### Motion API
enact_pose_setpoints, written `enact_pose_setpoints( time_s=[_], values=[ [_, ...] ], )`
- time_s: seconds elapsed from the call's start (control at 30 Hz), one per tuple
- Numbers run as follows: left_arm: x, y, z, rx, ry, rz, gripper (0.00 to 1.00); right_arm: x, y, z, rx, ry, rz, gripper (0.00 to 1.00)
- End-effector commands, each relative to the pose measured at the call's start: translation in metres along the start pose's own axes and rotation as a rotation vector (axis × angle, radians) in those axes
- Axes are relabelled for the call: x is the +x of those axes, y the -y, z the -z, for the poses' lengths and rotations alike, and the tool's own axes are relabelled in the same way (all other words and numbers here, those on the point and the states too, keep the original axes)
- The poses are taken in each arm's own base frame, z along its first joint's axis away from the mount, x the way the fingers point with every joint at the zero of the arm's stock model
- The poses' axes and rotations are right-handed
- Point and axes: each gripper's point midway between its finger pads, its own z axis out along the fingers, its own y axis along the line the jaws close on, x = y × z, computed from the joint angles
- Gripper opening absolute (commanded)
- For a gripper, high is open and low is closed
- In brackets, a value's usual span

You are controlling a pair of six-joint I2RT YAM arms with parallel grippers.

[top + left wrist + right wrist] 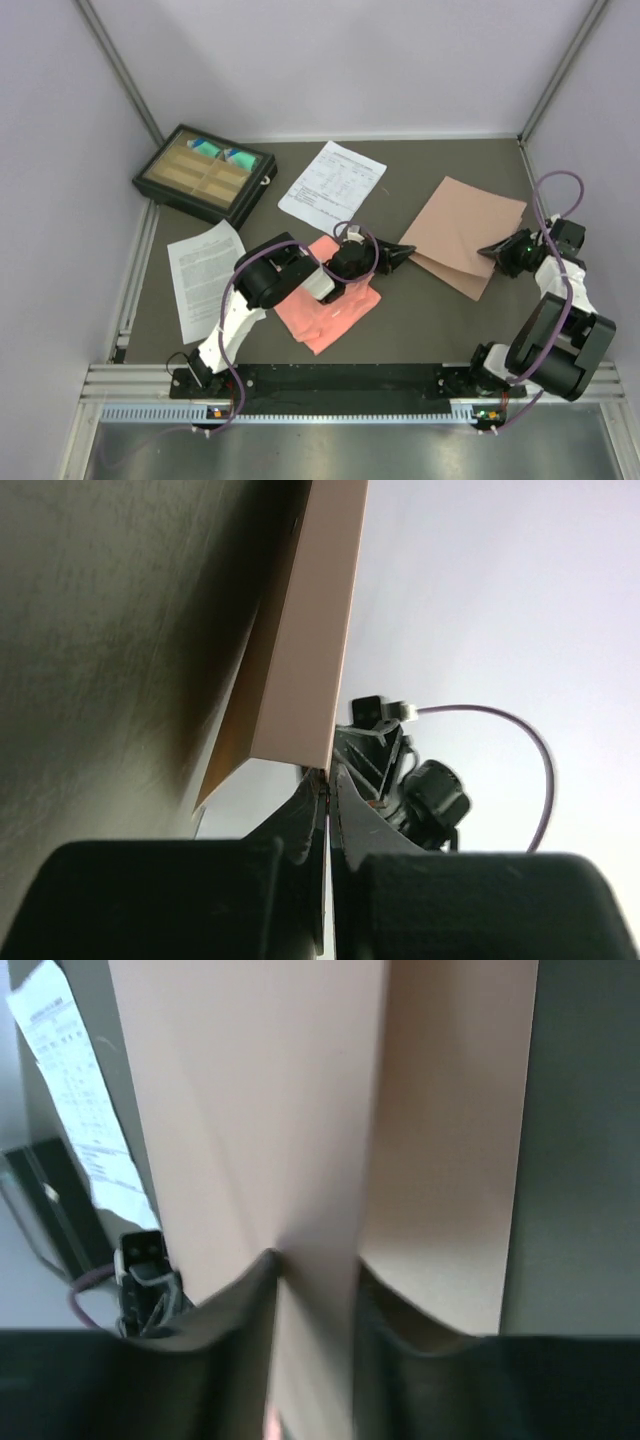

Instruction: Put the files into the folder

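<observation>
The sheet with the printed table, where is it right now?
In the top view, the sheet lies flat mid-back on the tabletop, with the black box to its left and the tan folder to its right.

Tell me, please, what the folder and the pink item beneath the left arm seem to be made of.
The folder looks like thin matte card: flat flaps, crisp edges. The pink item is probably soft cloth: folded, wrinkled, no sheen.

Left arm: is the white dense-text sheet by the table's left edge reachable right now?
Probably not yet. The left gripper looks pinched shut on a corner of the tan paper folder. The white dense-text sheet lies uncovered beside that arm's base, so it should release first.
</observation>
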Motion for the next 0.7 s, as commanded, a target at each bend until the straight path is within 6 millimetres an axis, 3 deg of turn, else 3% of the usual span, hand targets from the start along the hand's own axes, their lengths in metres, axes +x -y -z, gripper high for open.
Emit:
enact_pose_setpoints(
  time_s=[0.0, 0.03, 0.07, 0.13, 0.2, 0.23, 0.27, 0.33, 0.37, 0.47, 0.5, 0.57, 0.6, 0.67],
  values=[
    [0.028, 0.001, 0.007, -0.029, -0.145, -0.057, 0.00, -0.026, -0.024, 0.024, 0.000, 0.138, 0.138, 0.15],
    [0.033, 0.000, 0.006, -0.046, -0.172, -0.116, 0.00, -0.031, -0.028, 0.029, 0.040, 0.152, 0.190, 0.03],
    [0.040, -0.004, 0.008, -0.072, -0.219, -0.153, 0.03, -0.033, -0.029, 0.033, 0.063, 0.160, 0.213, 0.00],
    [0.049, -0.015, 0.008, -0.139, -0.274, -0.287, 0.15, -0.043, -0.042, 0.044, 0.091, 0.200, 0.287, 0.00],
    [0.057, -0.021, 0.015, -0.210, -0.331, -0.365, 0.26, -0.040, -0.048, 0.050, 0.114, 0.191, 0.325, 0.00],
    [0.056, -0.023, 0.019, -0.213, -0.348, -0.445, 0.37, -0.050, -0.056, 0.060, 0.136, 0.225, 0.369, 0.00],
    [0.057, -0.024, 0.022, -0.229, -0.360, -0.478, 0.41, -0.041, -0.061, 0.061, 0.149, 0.198, 0.399, 0.00],
    [0.063, -0.018, 0.032, -0.233, -0.400, -0.572, 0.53, -0.049, -0.072, 0.073, 0.181, 0.227, 0.459, 0.00],
    [0.066, -0.014, 0.035, -0.226, -0.416, -0.604, 0.57, -0.042, -0.073, 0.075, 0.202, 0.204, 0.480, 0.00],
    [0.086, 0.009, 0.055, -0.166, -0.500, -0.684, 0.60, -0.046, -0.090, 0.091, 0.255, 0.232, 0.565, 0.00],
    [0.093, 0.022, 0.066, -0.125, -0.518, -0.700, 0.61, -0.033, -0.096, 0.091, 0.267, 0.192, 0.614, 0.00],
    [0.104, 0.036, 0.080, -0.076, -0.568, -0.723, 0.63, -0.033, -0.109, 0.097, 0.307, 0.191, 0.683, 0.00],
    [0.106, 0.048, 0.088, -0.051, -0.574, -0.746, 0.63, -0.018, -0.113, 0.098, 0.321, 0.141, 0.729, 0.00],
    [0.106, 0.053, 0.098, -0.060, -0.589, -0.757, 0.64, -0.015, -0.124, 0.100, 0.364, 0.143, 0.790, 0.00]
  ],
)
